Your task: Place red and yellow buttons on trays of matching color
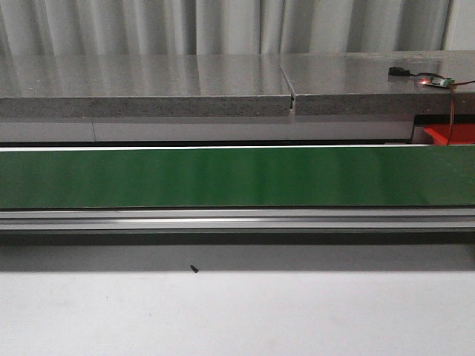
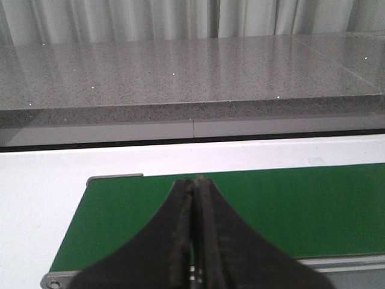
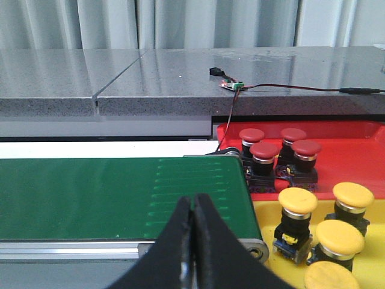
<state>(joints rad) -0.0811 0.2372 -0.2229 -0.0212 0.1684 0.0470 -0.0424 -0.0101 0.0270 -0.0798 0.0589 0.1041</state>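
Four red buttons [image 3: 278,149], each a domed matte cap on a black body, stand clustered in the red tray [image 3: 355,150], a smooth plastic tray at the right end of the belt. Four yellow buttons [image 3: 325,226] of the same mushroom shape, with silvery collars below the caps, stand in the yellow tray [image 3: 264,211] just on the near side of the red one; the nearest is cut off by the frame edge. Both trays sit close against the belt's right end. The right gripper [image 3: 192,208] hangs above the belt near that end, its black tapered fingers pressed together with nothing between them. The left gripper [image 2: 194,189] hangs above the belt's left end, its fingers likewise closed tip to tip and empty. The green belt [image 1: 237,176] is a flat, slightly glossy band running left to right, carried on a ribbed aluminium rail [image 1: 237,219]. Beyond it lies a speckled grey stone counter [image 1: 148,85] with a seam, bearing a small circuit board [image 3: 231,85] with thin red and black wires. Pale pleated curtains [image 1: 223,26] hang behind.
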